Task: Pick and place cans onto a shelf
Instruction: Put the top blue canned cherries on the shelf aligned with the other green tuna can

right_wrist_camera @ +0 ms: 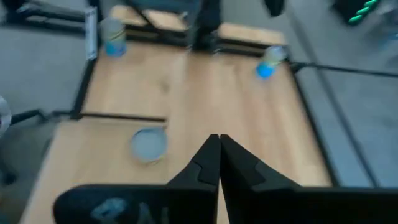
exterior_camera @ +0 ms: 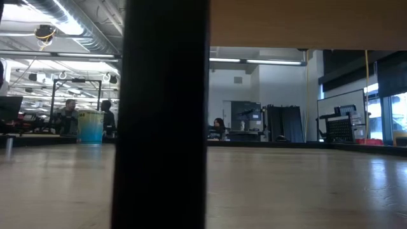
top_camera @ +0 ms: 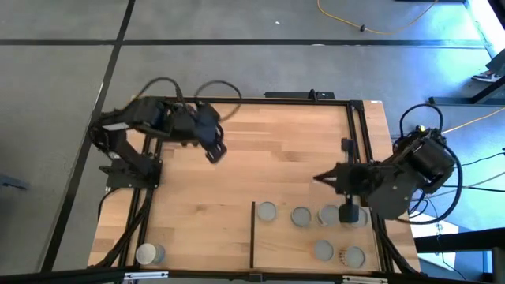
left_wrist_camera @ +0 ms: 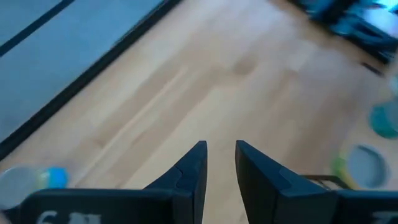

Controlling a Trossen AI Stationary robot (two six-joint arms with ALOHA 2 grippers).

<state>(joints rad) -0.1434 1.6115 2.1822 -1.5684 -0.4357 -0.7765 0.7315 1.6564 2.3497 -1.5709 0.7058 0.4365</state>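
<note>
Cans (top_camera: pixel 301 216) stand on the shelf (top_camera: pixel 276 248), labels unreadable; one can (top_camera: pixel 148 253) lies near the table's (top_camera: pixel 276 150) front-left corner. Bare planks spread mid-table. Left gripper (top_camera: pixel 214 152) hovers there, jaws parted, empty; right gripper (top_camera: pixel 348 211), jaws closed, hangs over bare planks behind the shelf.

Six cans (top_camera: pixel 267 211) stood on the shelf (top_camera: pixel 284 248): four in a row along its far part, with the right arm partly covering that row's right end, and two nearer the front edge. Two more cans (top_camera: pixel 148 253) lay off the shelf, to its left on the counter (top_camera: pixel 276 150). That made eight cans, one shelf, one counter.
</note>
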